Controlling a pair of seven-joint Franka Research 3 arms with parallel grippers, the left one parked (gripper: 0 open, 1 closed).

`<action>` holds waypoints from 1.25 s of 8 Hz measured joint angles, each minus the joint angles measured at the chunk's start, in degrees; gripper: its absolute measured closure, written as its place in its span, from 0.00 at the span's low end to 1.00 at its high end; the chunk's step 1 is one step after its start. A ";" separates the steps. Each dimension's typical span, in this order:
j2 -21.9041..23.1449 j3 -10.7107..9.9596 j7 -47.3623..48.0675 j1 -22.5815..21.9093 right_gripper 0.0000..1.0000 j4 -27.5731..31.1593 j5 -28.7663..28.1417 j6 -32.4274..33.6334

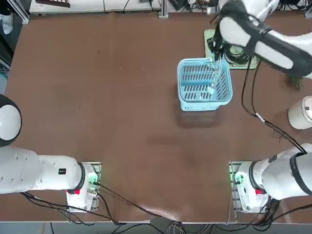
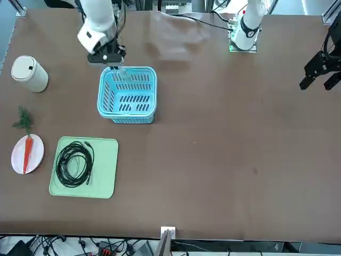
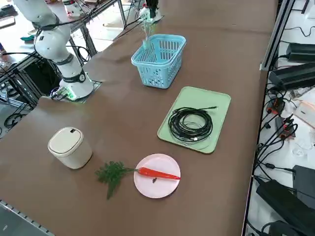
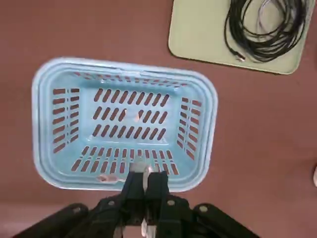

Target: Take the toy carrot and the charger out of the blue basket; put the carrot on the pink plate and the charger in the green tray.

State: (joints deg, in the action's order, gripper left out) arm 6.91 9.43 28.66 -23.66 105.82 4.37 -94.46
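blue basket [image 4: 124,121]: no contents seen | green tray [image 2: 104,173]: black cable [image 2: 74,164] | pink plate [image 2: 18,160]: toy carrot [image 2: 26,152]

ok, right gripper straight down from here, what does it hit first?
Likely the blue basket: the right gripper, fingers shut on the charger, hangs over its rim and slatted wall. Depth is unclear.

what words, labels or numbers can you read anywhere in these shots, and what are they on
None can be read.
The parked arm's small dark label: too small to read.
The blue basket, green tray, pink plate, toy carrot and white round-topped device show no lettering.
The right gripper, above the basket's rim, shows none.
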 joint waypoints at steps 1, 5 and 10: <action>-0.37 -0.39 -1.41 1.77 0.98 -2.99 0.00 1.32; -6.69 -1.12 -12.49 11.45 0.98 -14.19 -0.02 6.16; -23.24 -1.28 -18.91 16.78 0.98 -26.36 -0.01 4.76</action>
State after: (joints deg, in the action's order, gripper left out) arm -16.33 8.15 9.74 -6.88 79.46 4.37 -89.70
